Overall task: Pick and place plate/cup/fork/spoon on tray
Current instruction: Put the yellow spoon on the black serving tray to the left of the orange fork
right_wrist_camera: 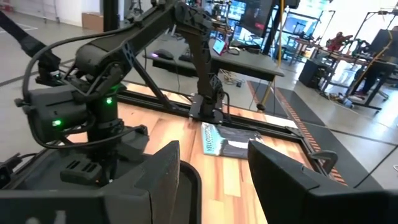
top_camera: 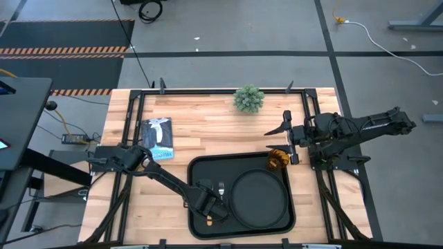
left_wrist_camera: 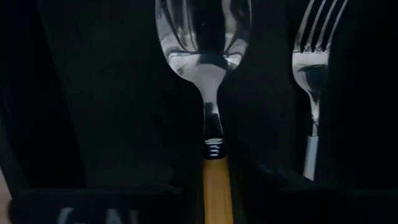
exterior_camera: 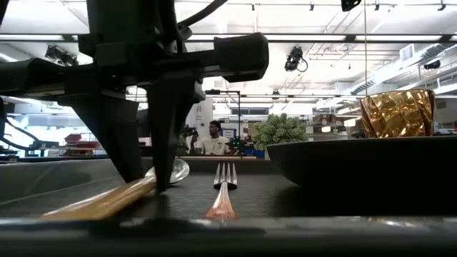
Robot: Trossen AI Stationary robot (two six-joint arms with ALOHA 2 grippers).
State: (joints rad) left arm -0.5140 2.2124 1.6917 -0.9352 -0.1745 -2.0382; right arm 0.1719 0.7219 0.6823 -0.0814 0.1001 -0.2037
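The black tray (top_camera: 201, 166) lies at the table's near middle. The round black plate (top_camera: 259, 199) sits on its right part, and the fork (top_camera: 221, 188) lies left of the plate. The spoon (left_wrist_camera: 208, 74) lies on the tray left of the fork (left_wrist_camera: 311, 81). My left gripper (exterior_camera: 148, 182) is open and low over the tray, one finger on either side of the spoon's orange handle (exterior_camera: 107, 201). The amber cup (top_camera: 278, 159) stands at the tray's far right corner. My right gripper (top_camera: 285, 142) is open and empty just beyond the cup.
A small green plant (top_camera: 248, 99) stands at the table's far edge. A blue-and-white packet (top_camera: 158, 137) lies on the wood left of the tray. A person (exterior_camera: 213, 139) shows in the room beyond the table.
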